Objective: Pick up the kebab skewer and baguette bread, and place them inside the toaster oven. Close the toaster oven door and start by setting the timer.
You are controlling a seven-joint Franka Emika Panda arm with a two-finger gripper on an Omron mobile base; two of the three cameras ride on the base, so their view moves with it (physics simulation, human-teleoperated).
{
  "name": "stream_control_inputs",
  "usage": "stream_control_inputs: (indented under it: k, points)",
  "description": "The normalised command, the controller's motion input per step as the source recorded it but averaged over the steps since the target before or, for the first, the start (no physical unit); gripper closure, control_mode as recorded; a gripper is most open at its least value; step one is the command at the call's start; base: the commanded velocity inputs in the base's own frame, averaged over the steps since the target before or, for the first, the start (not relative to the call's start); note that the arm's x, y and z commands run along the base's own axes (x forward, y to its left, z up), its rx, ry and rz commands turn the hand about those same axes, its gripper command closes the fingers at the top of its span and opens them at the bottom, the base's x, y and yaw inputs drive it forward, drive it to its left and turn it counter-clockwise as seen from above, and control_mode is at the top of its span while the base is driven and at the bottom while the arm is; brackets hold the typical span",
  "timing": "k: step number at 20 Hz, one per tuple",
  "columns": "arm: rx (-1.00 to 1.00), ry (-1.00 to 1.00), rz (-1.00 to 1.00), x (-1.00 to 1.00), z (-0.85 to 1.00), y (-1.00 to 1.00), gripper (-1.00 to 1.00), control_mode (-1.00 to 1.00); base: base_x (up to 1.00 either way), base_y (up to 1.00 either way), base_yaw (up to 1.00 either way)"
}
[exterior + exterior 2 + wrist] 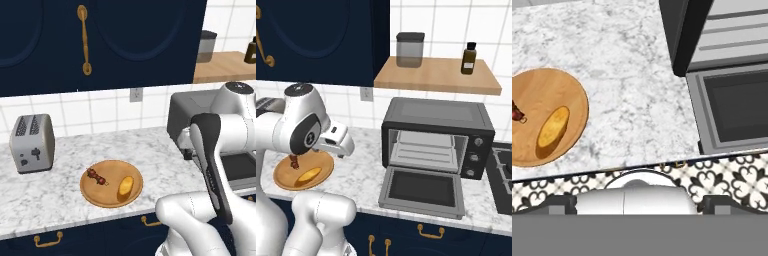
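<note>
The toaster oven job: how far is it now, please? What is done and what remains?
Done: the toaster oven door already lies open, showing the rack inside the toaster oven. In hand: nothing; the gripper is open and empty above the counter edge. Left: the kebab skewer and baguette bread sit on the wooden plate; both need loading, then door closing and timer setting.

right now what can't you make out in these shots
- Skewer: in the hand view the left edge cuts it off; in the right base view the arm covers most of it.
- Oven: in the left base view the arm hides most of it, door included.
- Oven knobs: too small to read in the right base view.
- Tool: its fingertips can't be made out in the hand view.
- Toaster: arm blocks it in the right base view.
</note>
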Motion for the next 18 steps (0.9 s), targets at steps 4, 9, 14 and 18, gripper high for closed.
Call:
stream_control_inputs:
  k: [4, 9, 14, 18]
  points:
    - [0.07, 0.00, -0.01, 0.00, 0.00, -0.57, -1.00, -1.00, 0.00, 0.00, 0.00]
    - [0.04, 0.00, 0.00, 0.00, -0.03, -0.48, -1.00, -1.00, 0.00, 0.00, 0.00]
    - [0.00, 0.00, 0.02, 0.15, -0.11, -0.51, -1.00, -1.00, 0.00, 0.00, 0.00]
    - [0.00, -0.20, 0.17, 0.09, -0.31, -0.82, -1.00, -1.00, 0.00, 0.00, 0.00]
